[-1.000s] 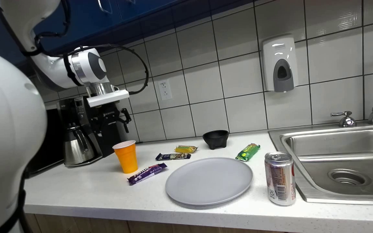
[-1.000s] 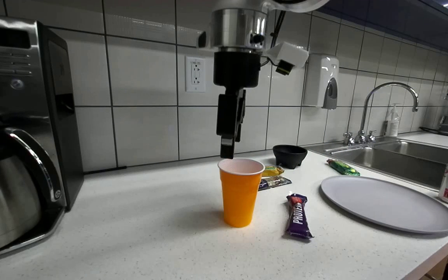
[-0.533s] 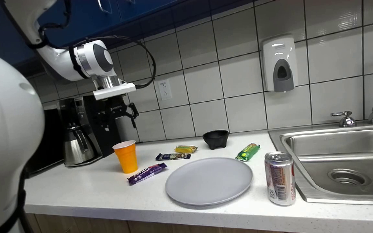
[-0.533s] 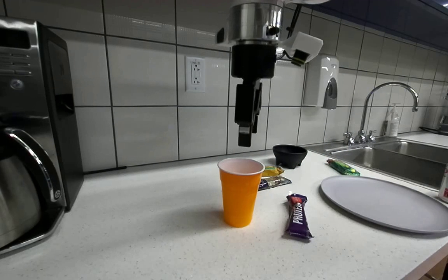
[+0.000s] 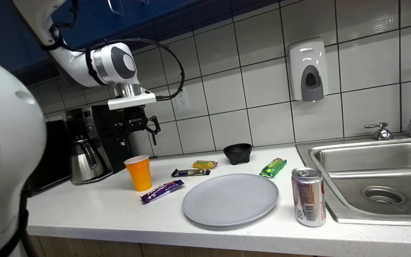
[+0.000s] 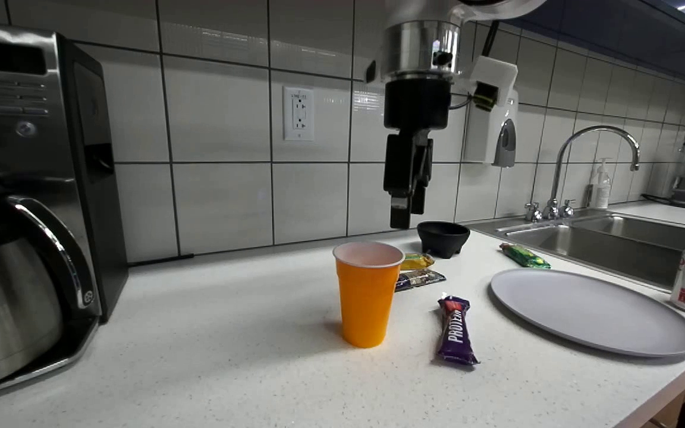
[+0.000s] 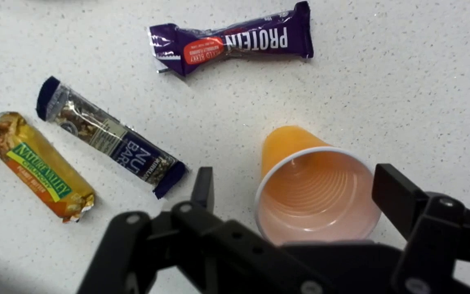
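Across the bottom of the wrist view, one Robotiq gripper (image 7: 294,183), jaws wide apart, nothing in hold, base cut off below. Beneath, right of center, one orange plastic cup (image 7: 316,198), seen between the jaws yet clear of both: upright on the white countertop (image 7: 422,102), white-rimmed, pale pinkish inside with fine rings, lowest bit of rim hard to make out against the gripper's black body. Wrapped snack bars, four: at the top, one purple protein bar (image 7: 235,41); left of center, one Kirkland nut bar (image 7: 108,136); at the left edge, one Nature Valley crunchy bar (image 7: 41,167); right of center in an exterior view, one green-wrapped bar (image 6: 524,255), label unreadable, with the nut bar and crunchy bar there partly behind the cup. At lower center in an exterior view, one gray plate (image 5: 230,200); to its right, one silver drink can (image 5: 309,200); at the right edge, cut off, one steel sink (image 5: 351,184); farther back, one black footed bowl (image 5: 238,153) and, at left, one coffee maker (image 5: 89,123), partly behind the gripper.
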`<state>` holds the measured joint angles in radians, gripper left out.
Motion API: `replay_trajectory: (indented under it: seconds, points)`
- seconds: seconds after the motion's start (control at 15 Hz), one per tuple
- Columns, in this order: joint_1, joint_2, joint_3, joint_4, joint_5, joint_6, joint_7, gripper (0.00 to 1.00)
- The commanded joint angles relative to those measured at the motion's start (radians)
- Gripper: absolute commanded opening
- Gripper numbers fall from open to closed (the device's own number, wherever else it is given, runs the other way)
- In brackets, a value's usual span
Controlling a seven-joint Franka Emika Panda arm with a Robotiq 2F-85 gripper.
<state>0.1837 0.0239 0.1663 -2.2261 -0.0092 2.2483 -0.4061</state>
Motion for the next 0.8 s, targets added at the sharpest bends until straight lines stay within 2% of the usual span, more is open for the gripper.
replay_trajectory:
  seconds: [0.0, 0.2, 0.27, 0.73]
  points:
    - [-0.026, -0.061, -0.017, -0.05, 0.084, -0.031, 0.053, 1.0]
    - [-0.037, -0.083, -0.035, -0.076, 0.108, -0.047, 0.077, 1.0]
    - [-0.029, -0.031, -0.029, -0.04, 0.089, -0.019, 0.051, 1.0]
    - [-0.029, -0.025, -0.029, -0.044, 0.089, -0.018, 0.052, 1.0]
